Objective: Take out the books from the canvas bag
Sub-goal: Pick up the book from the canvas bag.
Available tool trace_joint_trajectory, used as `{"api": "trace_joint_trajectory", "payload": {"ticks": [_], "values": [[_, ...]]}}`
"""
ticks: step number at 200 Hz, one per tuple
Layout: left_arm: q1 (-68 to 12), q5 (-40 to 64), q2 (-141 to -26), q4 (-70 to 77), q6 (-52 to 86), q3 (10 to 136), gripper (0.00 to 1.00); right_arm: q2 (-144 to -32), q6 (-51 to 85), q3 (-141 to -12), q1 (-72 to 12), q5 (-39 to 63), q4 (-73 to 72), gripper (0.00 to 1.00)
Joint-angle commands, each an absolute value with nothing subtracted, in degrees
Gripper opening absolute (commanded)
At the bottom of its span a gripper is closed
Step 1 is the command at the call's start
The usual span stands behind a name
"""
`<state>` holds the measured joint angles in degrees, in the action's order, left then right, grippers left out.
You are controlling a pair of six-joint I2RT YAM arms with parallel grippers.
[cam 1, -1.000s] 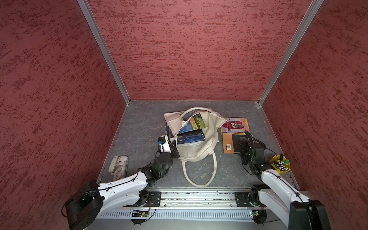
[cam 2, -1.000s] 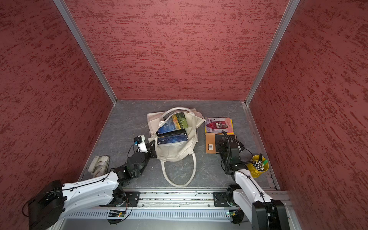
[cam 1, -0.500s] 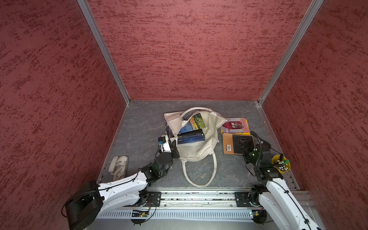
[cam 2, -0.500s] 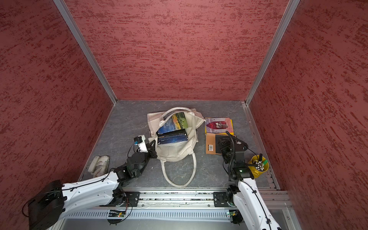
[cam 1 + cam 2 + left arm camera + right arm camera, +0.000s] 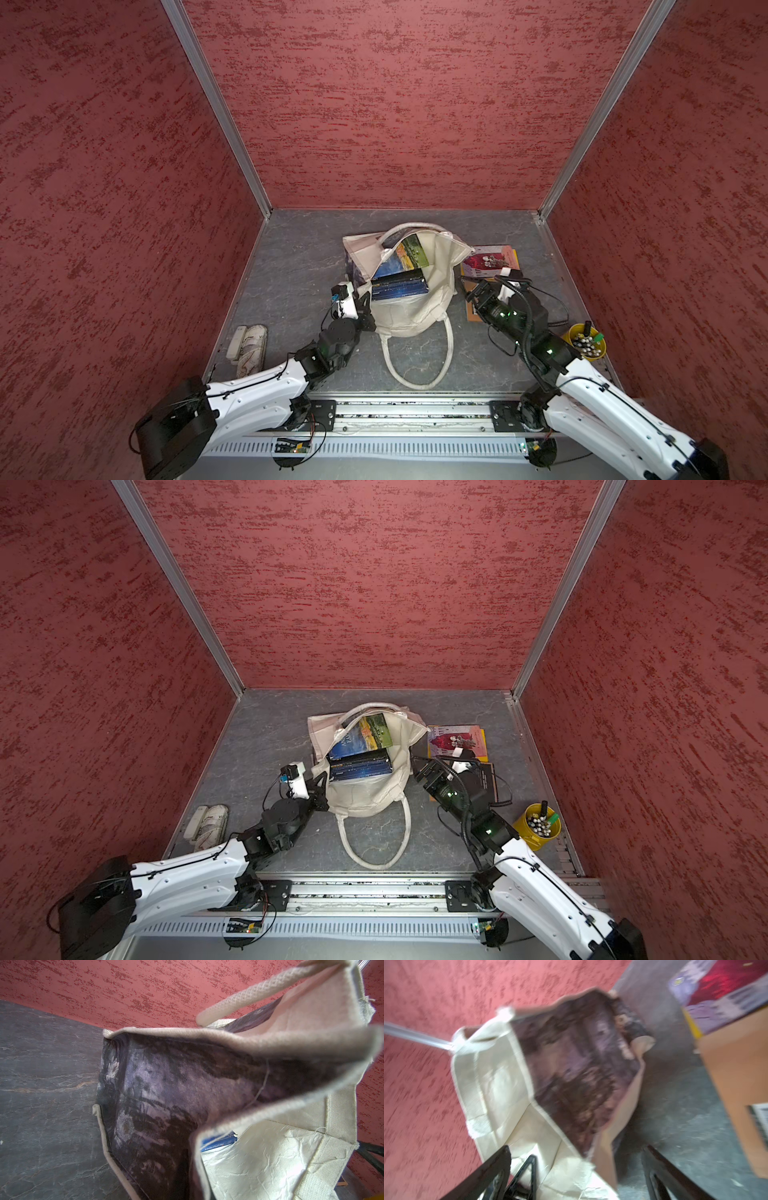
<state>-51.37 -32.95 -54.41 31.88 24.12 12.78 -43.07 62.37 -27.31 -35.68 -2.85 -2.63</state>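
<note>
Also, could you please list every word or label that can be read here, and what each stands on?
"THE LITTLE PRINCE": spine of the blue book inside the canvas bag, left wrist view.
Landscape-cover book in the bag: white title letters, too small to read.
Red-and-pink book beside the bag: print too small.
Orange-brown book: white label, too blurred.

Up high over the base rail [image 5: 415,409], both top views stare steeply down toward the back wall [image 5: 395,104], near-identical, with the whole floor [image 5: 291,266] and the canvas bag [image 5: 415,316] in shot. The left wrist camera is jammed right up at the bag's rim, looking along its printed side across the floor. The right wrist camera, blurred, sits just beside the bag's opposite side, also catching the red-cover book [image 5: 726,987] that both top views show.
</note>
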Motion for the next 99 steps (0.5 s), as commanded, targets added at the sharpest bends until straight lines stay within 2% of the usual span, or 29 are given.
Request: {"api": "trace_joint_trajectory", "payload": {"ticks": [1,35,61,99], "values": [[-51.33,-30.94,-53.97,36.46,22.68,12.37,0.00,-46.75,59.74,-29.59,-42.03,-10.79,-9.67,0.95],[-51.30,-31.11,-54.40,36.66,22.50,12.30,0.00,-55.76,55.16,-34.65,-53.41,-18.49,-12.73,0.93],[-51.32,-31.10,-54.48,36.63,22.50,12.25,0.00,-60.88,55.96,-34.39,-55.78,-17.80,-18.54,0.87],[-51.33,-31.08,-55.17,36.74,22.50,12.52,0.00,-67.93,57.01,-36.38,-59.68,-19.02,-21.94,0.85]]}}
